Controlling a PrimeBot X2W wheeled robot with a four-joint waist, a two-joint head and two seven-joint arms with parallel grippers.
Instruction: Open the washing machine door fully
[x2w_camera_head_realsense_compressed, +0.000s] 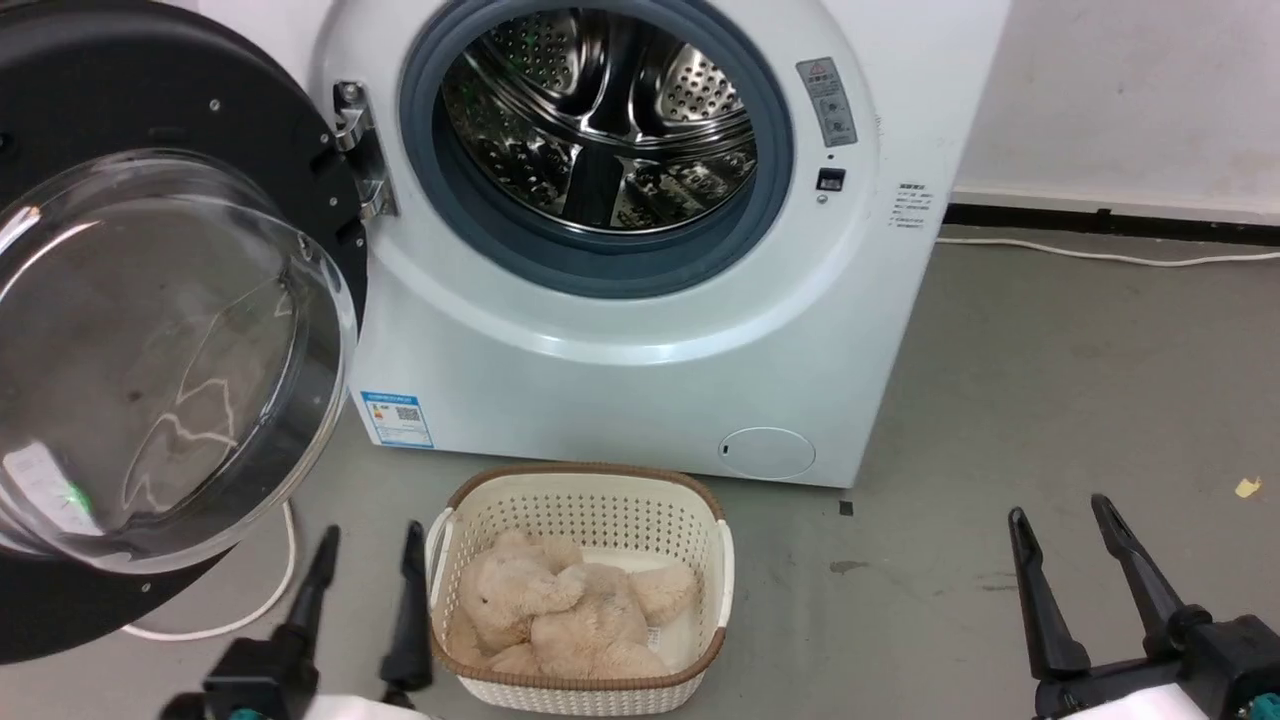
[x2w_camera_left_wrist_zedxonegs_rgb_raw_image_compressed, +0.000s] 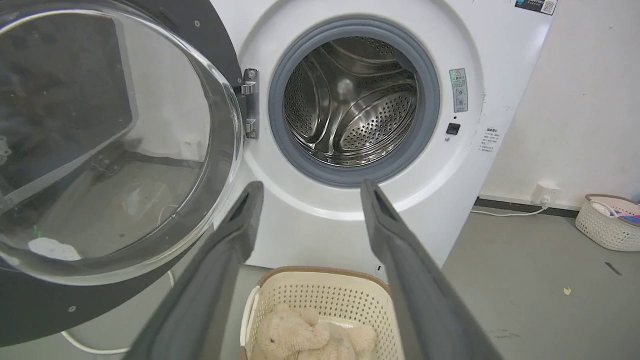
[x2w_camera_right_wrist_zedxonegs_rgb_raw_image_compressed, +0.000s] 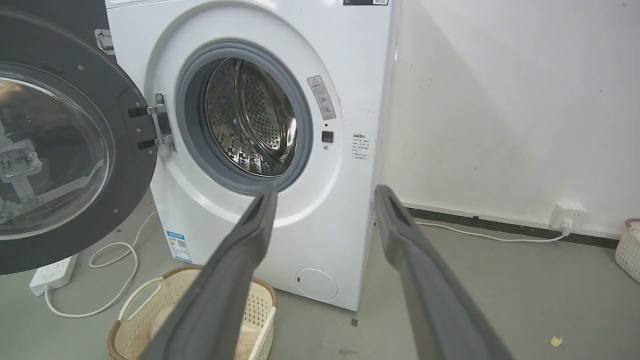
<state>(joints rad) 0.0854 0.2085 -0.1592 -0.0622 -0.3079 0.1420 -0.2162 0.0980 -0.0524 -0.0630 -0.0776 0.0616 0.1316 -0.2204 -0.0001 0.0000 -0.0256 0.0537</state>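
The washing machine door, a glossy black disc with a bulging clear window, hangs swung out to the left on its metal hinge. The same door fills the left of the left wrist view, and the door stands wide at the left of the right wrist view. The steel drum lies exposed inside its grey rubber ring. My left gripper is open just below the door's lower edge, touching nothing. My right gripper is open at the lower right, far from the door.
A cream laundry basket holding a beige plush toy stands on the floor before the machine, right of my left gripper. A white cable loops under the door, with a power strip beside it. Another basket sits by the right wall.
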